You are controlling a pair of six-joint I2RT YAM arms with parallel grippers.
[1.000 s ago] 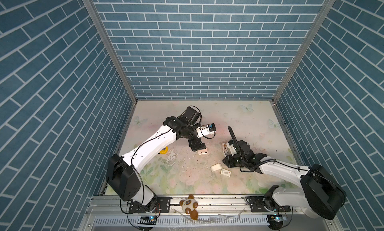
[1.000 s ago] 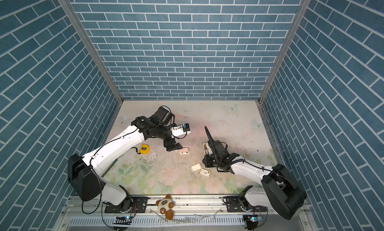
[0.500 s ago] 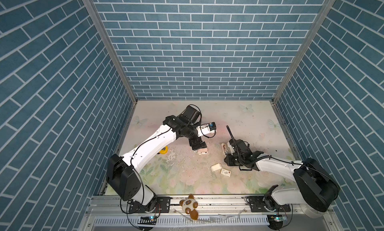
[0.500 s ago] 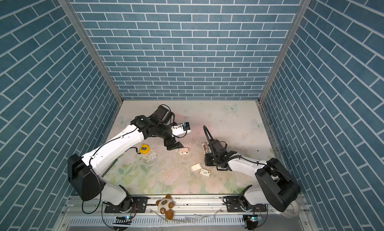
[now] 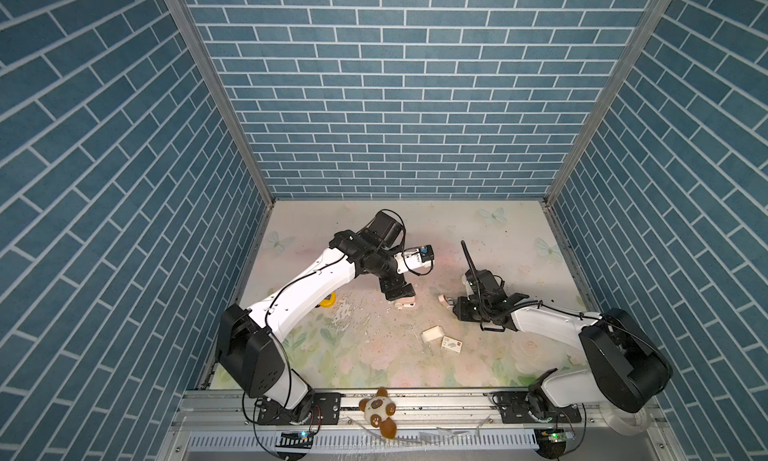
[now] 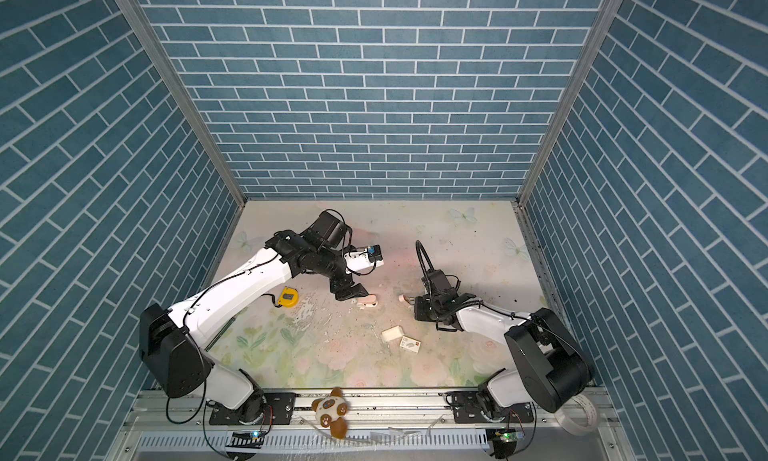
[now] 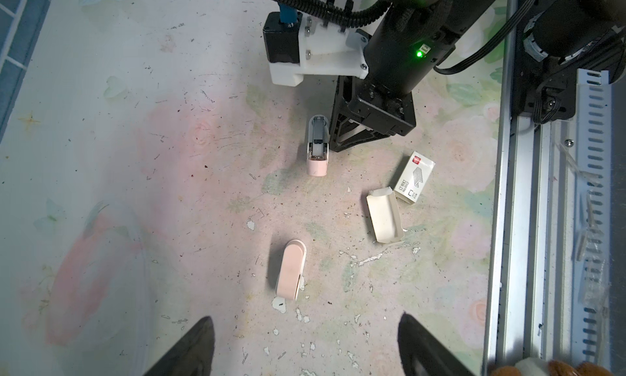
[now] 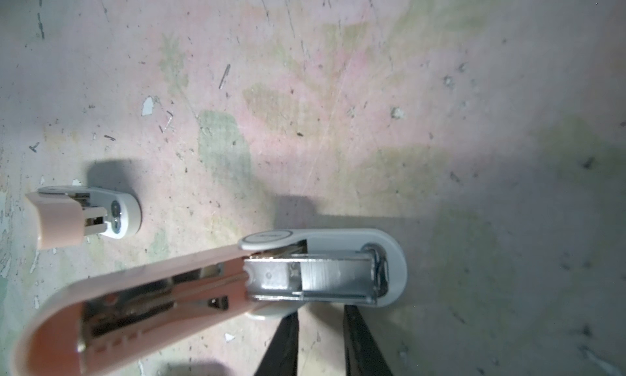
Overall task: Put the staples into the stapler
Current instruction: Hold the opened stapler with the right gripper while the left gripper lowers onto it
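Since a second ago the right arm has been swinging its elbow a little inward, while the left arm is barely shifting. In both top views the right gripper [image 5: 457, 309] is reaching low to the open stapler [image 5: 446, 300] in the middle of the table [image 5: 478, 230]. The left gripper [image 5: 399, 292] is hanging over a closed stapler [image 5: 405, 302]. The tray [image 5: 432, 334] and sleeve [image 5: 452, 346] are lying nearer the front, and the tape measure [image 6: 287, 297] is sitting well off to the left.

From the left wrist, the left gripper's fingers [image 7: 189, 350] are standing wide apart, gripping nothing, just short of the closed stapler. The tray is looking empty, with the sleeve just beside it.

From the right wrist, the staples [image 8: 325, 272] are sitting as a silvery strip inside the open stapler, its pink lid [image 8: 135, 289] hinged back. The right gripper's fingers are standing narrow, with bare table showing between them. Their tips are disappearing behind the stapler's base, so I cannot tell whether they are pinching it.

To my eye the strip is already in, and closing up is the step in hand. Next the lid is needing a push down until it shuts, with the base kept from sliding.
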